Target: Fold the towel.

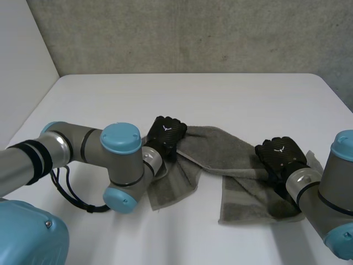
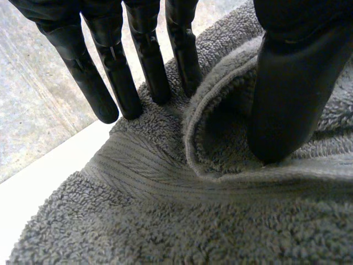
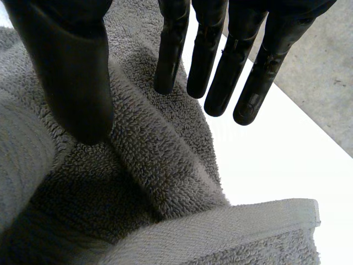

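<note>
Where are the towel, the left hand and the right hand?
towel (image 1: 242, 199): head view, its flat near flap.
left hand (image 1: 165, 135): head view, back of the hand.
right hand (image 1: 280, 152): head view, back of the hand.

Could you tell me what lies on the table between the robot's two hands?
In the head view, a bunched stretch of the grey towel runs from the left hand to the right hand.
</note>
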Tool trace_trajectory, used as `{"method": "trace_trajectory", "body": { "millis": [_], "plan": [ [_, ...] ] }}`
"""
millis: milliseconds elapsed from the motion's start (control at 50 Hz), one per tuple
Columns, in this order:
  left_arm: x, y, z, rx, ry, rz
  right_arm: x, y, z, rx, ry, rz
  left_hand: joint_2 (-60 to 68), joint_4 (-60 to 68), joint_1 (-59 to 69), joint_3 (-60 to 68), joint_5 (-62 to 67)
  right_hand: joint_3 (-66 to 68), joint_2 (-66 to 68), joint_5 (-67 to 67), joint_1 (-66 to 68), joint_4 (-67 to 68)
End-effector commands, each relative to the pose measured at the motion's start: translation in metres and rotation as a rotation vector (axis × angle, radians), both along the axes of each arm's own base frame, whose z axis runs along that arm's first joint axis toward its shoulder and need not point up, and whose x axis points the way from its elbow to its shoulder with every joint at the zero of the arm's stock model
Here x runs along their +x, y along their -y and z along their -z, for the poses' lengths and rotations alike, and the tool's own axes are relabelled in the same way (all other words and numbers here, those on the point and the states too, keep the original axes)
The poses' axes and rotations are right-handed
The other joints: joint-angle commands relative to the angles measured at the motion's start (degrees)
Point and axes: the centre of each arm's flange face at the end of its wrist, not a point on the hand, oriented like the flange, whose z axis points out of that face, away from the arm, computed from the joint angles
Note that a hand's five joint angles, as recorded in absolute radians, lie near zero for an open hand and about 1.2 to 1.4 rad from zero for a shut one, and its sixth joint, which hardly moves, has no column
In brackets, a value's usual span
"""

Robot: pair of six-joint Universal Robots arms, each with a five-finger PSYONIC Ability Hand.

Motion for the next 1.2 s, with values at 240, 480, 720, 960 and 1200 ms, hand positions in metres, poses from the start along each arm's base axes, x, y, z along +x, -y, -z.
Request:
{"method": "trace_trajectory", "body": {
  "millis": [240, 480, 720, 960, 1200],
  "plan": [
    [0.004, -0.006, -0.005, 0.009, 0.003, 0.005, 0.000, 0.003, -0.005, -0.004, 0.029, -0.010, 28.86, 28.91, 29.10, 28.99, 29.41, 39.67, 40.36, 39.84, 40.28, 39.82],
    [0.042, -0.017, -0.106, -0.102, -0.086, 0.056, -0.014, -0.001, -0.093, -0.113, 0.330, -0.112, 28.86, 28.91, 29.10, 28.99, 29.41, 39.67, 40.36, 39.84, 40.28, 39.82],
    [0.088, -0.053, -0.114, -0.006, -0.012, 0.053, -0.022, -0.034, -0.094, 0.019, 0.075, -0.159, 28.86, 28.91, 29.10, 28.99, 29.41, 39.67, 40.36, 39.84, 40.28, 39.82],
    [0.100, -0.052, -0.072, -0.039, 0.249, 0.103, -0.019, -0.009, -0.059, 0.129, -0.035, -0.184, 28.86, 28.91, 29.10, 28.99, 29.41, 39.67, 40.36, 39.84, 40.28, 39.82],
    [0.060, 0.022, -0.242, -0.573, -0.118, -0.234, 0.008, 0.021, -0.266, -0.910, 0.439, -0.095, 28.86, 28.91, 29.10, 28.99, 29.41, 39.67, 40.36, 39.84, 40.28, 39.82]
  ]
}}
